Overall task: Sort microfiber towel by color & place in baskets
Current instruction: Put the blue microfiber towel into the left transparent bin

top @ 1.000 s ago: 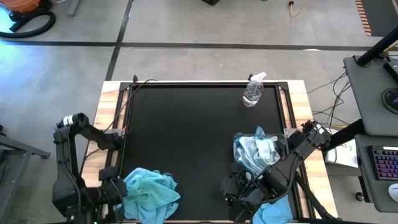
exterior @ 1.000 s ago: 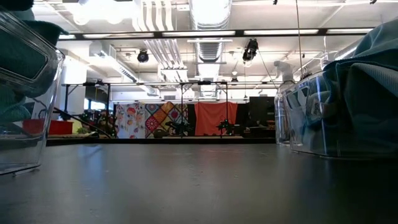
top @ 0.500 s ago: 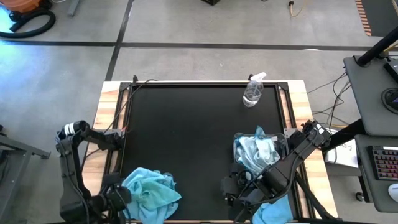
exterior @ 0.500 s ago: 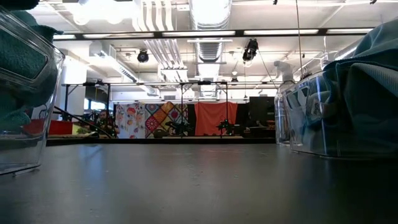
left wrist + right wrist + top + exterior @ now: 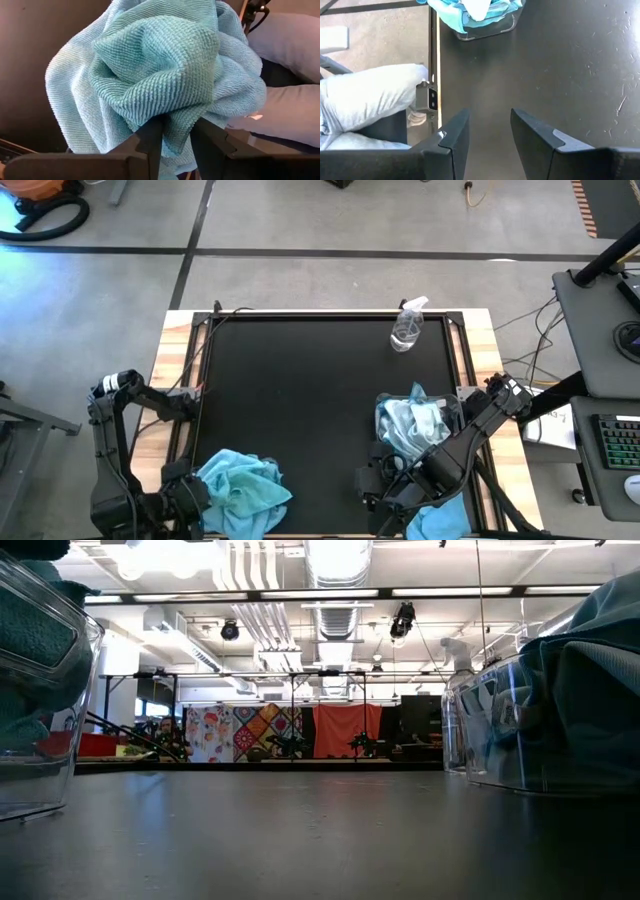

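The black table [image 5: 300, 400] is bare across its middle. Turquoise towels [image 5: 240, 492] fill the seven o'clock basket [image 5: 40, 700], left gripper [image 5: 175, 142] narrowly pinching a fold, lower than before. Right gripper [image 5: 487, 132] hangs partly open at five o'clock.

Your left arm folded back along the table's left edge, its left gripper [image 5: 176, 142] low at the near left corner, fingers [image 5: 150, 140] slightly parted with turquoise cloth bunched between them. Your right arm lay slanted at the near right, its right gripper [image 5: 487, 132] partly open and empty.
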You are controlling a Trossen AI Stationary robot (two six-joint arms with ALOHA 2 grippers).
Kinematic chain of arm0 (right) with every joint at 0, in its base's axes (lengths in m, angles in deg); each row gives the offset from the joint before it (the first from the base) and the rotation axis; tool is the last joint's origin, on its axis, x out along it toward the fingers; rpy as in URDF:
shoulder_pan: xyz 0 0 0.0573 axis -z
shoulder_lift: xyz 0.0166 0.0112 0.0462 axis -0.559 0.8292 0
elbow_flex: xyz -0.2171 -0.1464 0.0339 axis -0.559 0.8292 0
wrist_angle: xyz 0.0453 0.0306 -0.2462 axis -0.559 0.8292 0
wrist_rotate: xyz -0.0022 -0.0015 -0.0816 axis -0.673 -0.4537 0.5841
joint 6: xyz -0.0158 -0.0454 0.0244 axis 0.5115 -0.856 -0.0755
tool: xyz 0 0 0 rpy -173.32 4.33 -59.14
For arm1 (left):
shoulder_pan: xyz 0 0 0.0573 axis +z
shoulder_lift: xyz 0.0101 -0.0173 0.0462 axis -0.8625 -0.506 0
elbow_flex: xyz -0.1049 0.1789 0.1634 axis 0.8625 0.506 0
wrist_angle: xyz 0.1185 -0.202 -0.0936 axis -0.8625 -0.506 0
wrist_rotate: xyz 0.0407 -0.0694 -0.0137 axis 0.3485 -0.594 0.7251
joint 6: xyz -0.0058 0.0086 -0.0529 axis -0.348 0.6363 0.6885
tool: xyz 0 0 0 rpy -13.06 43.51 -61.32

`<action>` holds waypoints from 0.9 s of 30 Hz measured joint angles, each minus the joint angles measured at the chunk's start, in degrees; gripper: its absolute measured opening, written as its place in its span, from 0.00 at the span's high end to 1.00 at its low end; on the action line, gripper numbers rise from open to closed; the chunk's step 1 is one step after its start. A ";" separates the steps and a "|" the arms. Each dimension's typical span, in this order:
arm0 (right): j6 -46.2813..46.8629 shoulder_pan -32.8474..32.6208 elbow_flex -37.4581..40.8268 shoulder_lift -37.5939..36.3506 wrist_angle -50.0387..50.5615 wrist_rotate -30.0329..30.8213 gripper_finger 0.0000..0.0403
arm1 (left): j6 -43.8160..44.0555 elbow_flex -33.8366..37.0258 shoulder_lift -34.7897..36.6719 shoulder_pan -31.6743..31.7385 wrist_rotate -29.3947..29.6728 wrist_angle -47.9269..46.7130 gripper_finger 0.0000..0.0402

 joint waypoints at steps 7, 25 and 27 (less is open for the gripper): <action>-0.04 0.00 0.01 0.00 2.23 -0.02 0.66 | -0.38 -1.65 0.03 0.00 -2.05 -1.22 0.73; 4.01 0.00 0.29 -0.02 12.44 -0.54 0.66 | -12.60 -13.19 -0.23 0.78 24.97 -7.90 0.70; 8.46 0.00 0.63 -0.02 15.78 -0.76 0.66 | -15.78 -11.62 -0.27 1.01 30.43 -7.93 0.70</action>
